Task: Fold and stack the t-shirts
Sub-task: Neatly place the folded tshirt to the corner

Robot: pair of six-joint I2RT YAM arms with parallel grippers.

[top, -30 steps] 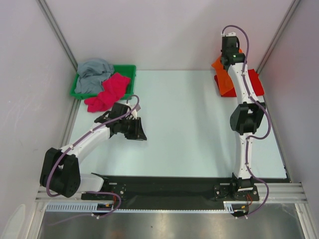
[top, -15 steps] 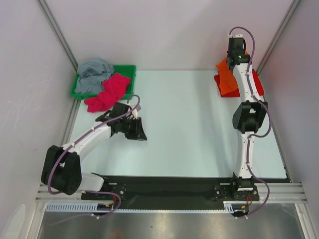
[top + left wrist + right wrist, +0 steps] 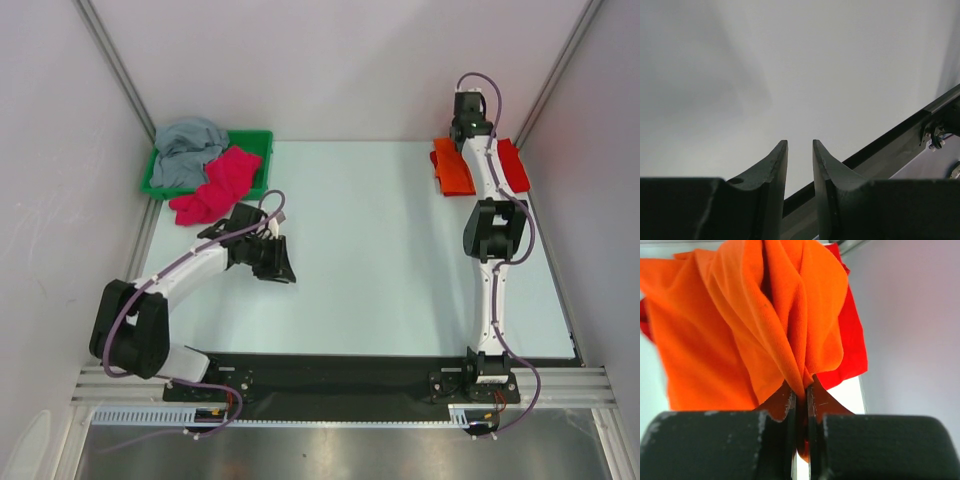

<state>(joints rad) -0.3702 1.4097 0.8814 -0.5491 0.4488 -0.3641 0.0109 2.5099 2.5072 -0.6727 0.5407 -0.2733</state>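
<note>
My right gripper (image 3: 467, 122) is at the far right of the table, shut on a bunched fold of the bright orange t-shirt (image 3: 745, 325). In the top view the orange t-shirt (image 3: 452, 170) lies partly over the red t-shirt (image 3: 513, 165). The red t-shirt (image 3: 852, 347) shows behind the orange one in the right wrist view. The grey t-shirt (image 3: 186, 150) lies in the green tray (image 3: 255, 137). The magenta t-shirt (image 3: 215, 185) hangs over the tray's front edge onto the table. My left gripper (image 3: 276, 262) is near them, jaws a little apart and empty (image 3: 800, 146).
The pale table (image 3: 370, 250) is walled by white panels on the left, back and right. A black rail (image 3: 900, 135) runs along the near edge. The stack of shirts sits close to the right wall.
My right gripper has moved down and a little right with the orange t-shirt, which now lies flatter over the red one. The left arm shifted slightly.
</note>
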